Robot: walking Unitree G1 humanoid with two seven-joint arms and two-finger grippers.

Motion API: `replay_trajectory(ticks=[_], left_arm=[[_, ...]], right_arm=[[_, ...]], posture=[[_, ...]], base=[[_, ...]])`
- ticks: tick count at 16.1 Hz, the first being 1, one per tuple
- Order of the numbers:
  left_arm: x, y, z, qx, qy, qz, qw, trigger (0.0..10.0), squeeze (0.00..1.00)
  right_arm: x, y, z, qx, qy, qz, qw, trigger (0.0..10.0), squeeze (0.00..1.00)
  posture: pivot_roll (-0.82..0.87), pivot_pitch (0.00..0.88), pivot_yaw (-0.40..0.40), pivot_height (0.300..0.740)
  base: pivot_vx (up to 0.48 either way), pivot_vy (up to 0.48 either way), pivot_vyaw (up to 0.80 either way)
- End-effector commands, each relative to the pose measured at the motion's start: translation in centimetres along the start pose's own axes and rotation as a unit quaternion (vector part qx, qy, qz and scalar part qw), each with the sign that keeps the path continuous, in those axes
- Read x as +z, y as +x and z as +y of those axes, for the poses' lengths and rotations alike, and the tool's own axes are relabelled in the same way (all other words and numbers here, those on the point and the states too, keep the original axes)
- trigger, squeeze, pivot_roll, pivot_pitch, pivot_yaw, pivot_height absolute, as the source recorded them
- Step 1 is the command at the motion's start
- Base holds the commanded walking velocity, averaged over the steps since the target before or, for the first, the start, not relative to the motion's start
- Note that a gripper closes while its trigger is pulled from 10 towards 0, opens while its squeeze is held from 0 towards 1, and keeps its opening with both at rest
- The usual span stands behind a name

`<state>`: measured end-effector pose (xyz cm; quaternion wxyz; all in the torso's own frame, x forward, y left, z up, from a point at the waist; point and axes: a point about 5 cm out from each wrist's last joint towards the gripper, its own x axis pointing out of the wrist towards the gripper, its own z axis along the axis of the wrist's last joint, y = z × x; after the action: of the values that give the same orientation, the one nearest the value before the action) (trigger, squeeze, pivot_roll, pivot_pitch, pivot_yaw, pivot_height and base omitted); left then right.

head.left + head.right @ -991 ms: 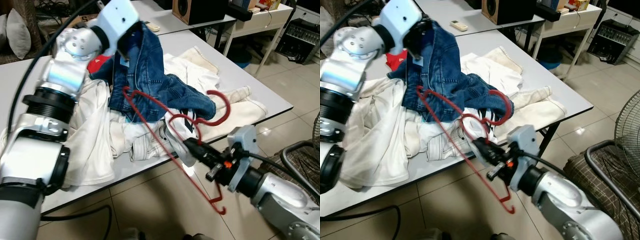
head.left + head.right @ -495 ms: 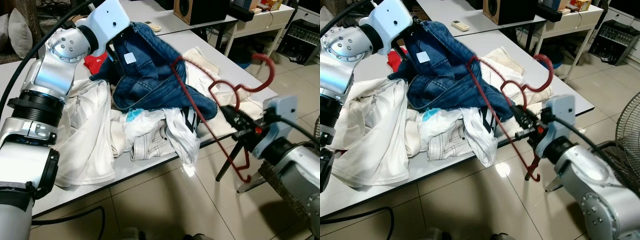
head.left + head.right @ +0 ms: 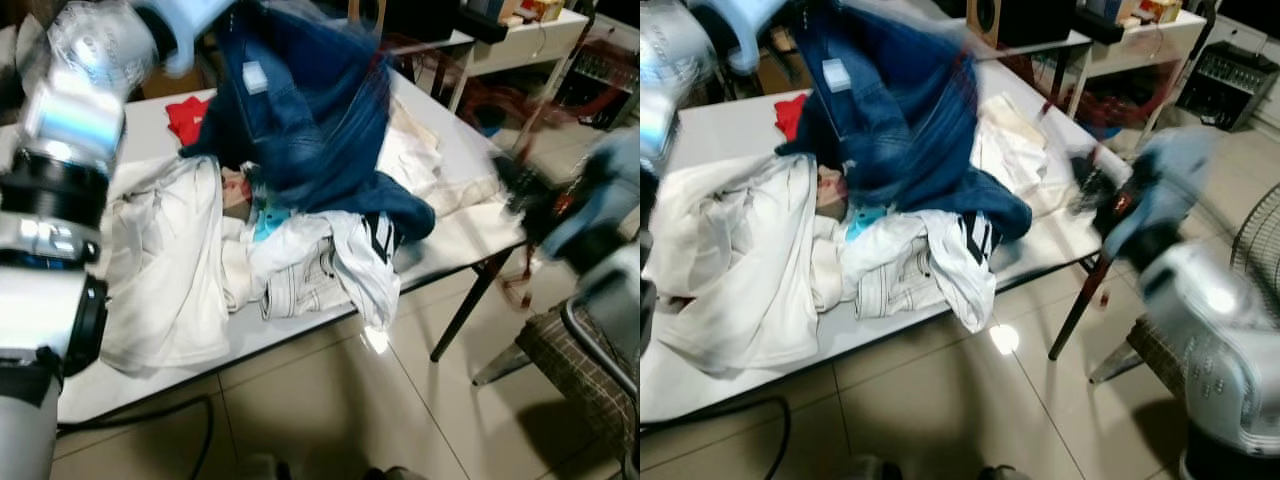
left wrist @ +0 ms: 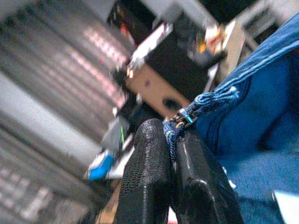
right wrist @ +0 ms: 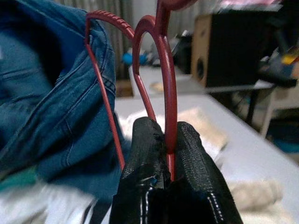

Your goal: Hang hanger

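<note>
Nearest, tiled floor [image 3: 330, 400]. Next, heap of white clothes [image 3: 190, 270] draped over the front edge of the worktop [image 3: 720, 130]. At the worktop's right edge, blurred, right tool [image 5: 169, 154] clamped tight on the red hanger [image 5: 161, 60], one shoulder of it in front of the denim jacket [image 3: 310, 130]. Above the heap, jacket lifted, held by its collar edge in the left tool [image 4: 173, 163], fingers pinched together. Farther back, wooden speaker [image 3: 990, 20] on another table.

White table [image 3: 150, 125]: heap of pale garments [image 3: 290, 265], red cloth [image 3: 187, 117]. Wooden speaker [image 3: 990, 20] behind.
</note>
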<state>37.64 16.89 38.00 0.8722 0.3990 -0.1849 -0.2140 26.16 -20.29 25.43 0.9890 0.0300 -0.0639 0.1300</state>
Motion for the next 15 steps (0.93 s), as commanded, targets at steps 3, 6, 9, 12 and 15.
replay_trajectory(ticks=[3, 6, 9, 12, 15], left_arm=[[1.5, -0.7, 0.8, -0.021, -0.020, -0.026, 0.999, 0.0, 0.00], [0.5, -0.9, -3.0, -0.095, -0.087, -0.019, 0.992, 0.0, 0.00], [-0.2, -0.9, -6.5, -0.130, -0.131, -0.005, 0.983, 0.0, 0.00], [0.1, -0.5, -6.8, -0.108, -0.137, -0.012, 0.984, 0.0, 0.00], [1.3, -0.3, -7.9, -0.153, -0.136, -0.037, 0.978, 0.0, 0.00]], right_arm=[[0.2, 0.2, -1.5, -0.041, -0.004, -0.015, 0.999, 10.0, 0.00], [-3.5, -0.4, 0.1, 0.013, -0.006, 0.098, 0.995, 10.0, 0.00], [-5.9, -2.3, 2.9, 0.103, 0.022, 0.166, 0.981, 10.0, 0.00], [-5.4, -3.1, 4.4, 0.173, 0.043, 0.160, 0.971, 10.0, 0.00], [-5.2, -2.4, 3.9, 0.139, 0.061, 0.144, 0.978, 10.0, 0.00]], posture=[[0.01, 0.024, -0.004, 0.740], [0.01, 0.025, -0.007, 0.740], [0.00, 0.029, -0.006, 0.740], [-0.01, 0.028, 0.004, 0.740], [-0.02, 0.027, 0.011, 0.740]], base=[[0.000, 0.000, 0.00], [0.000, 0.000, 0.00], [0.000, 0.000, 0.00], [0.000, 0.000, 0.00], [0.000, 0.000, 0.00]])
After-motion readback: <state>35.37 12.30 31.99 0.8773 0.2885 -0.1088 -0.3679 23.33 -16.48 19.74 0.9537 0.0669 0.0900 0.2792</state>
